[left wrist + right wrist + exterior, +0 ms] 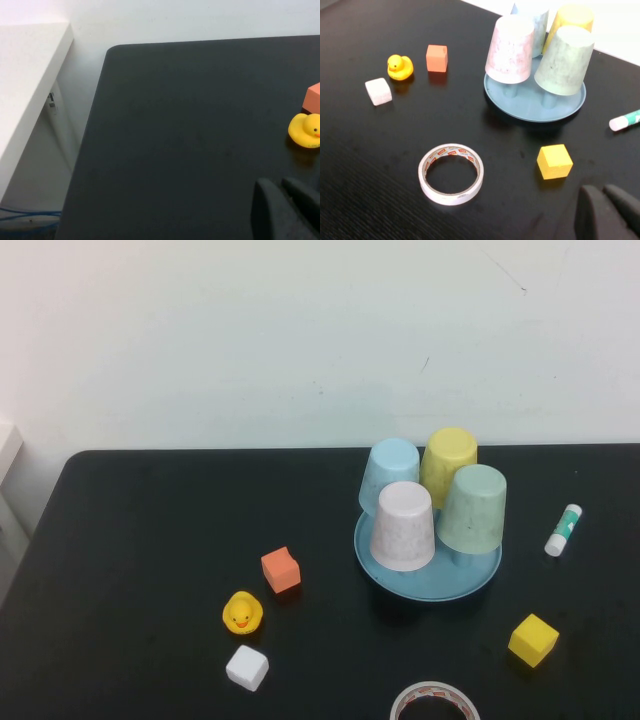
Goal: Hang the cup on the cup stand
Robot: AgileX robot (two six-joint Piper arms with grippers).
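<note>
Though slightly tilted, cup (472, 508) mouth-down on cup stand (430, 578), axis near-vertical.

Mostly bare black tabletop (190, 135) is seen here, with its rounded corner set against a white wall. A yellow rubber duck (305, 130) is parked near the frame's edge, and an orange block (313, 98) is tucked just behind it, cut off by the frame. The left pincer (284, 210) is seen as dark fingers pressed together, hovering over the tabletop. A white ledge (27, 75) and some blue cable (25, 216) are spotted beyond the tabletop's edge.
</note>
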